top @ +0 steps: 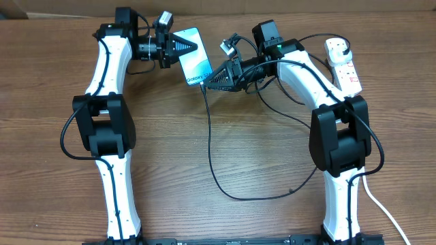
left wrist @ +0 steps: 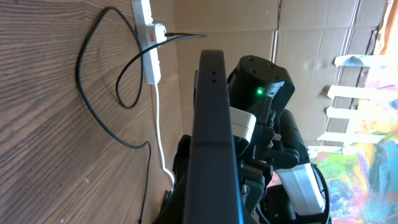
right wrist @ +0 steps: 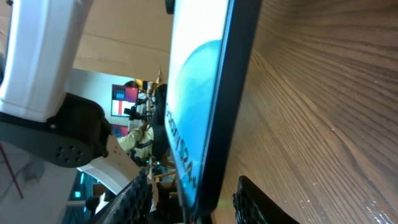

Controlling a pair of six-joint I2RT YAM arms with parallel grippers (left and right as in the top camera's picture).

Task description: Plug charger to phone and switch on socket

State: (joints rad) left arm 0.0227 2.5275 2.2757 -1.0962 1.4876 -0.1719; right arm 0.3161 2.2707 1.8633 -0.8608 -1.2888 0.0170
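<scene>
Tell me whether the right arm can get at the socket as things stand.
Probably yes, though not at once. The right fingers straddle the phone's end, while the socket lies in the open close beside that arm's own links. The arm would have to fold back past the charger cable.

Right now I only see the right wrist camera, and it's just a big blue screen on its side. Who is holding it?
Observer: The left hand is shut on the slim smartphone with the light-blue screen, near the end away from you.
Operator: Where's the wire?
Observer: The long thin black charger cable reaches the phone's end by your right hand, then loops over the brown wooden table.
Operator: And the switch thing?
Observer: The white oblong power strip lies beyond your right arm, with a black cable going into it.
</scene>
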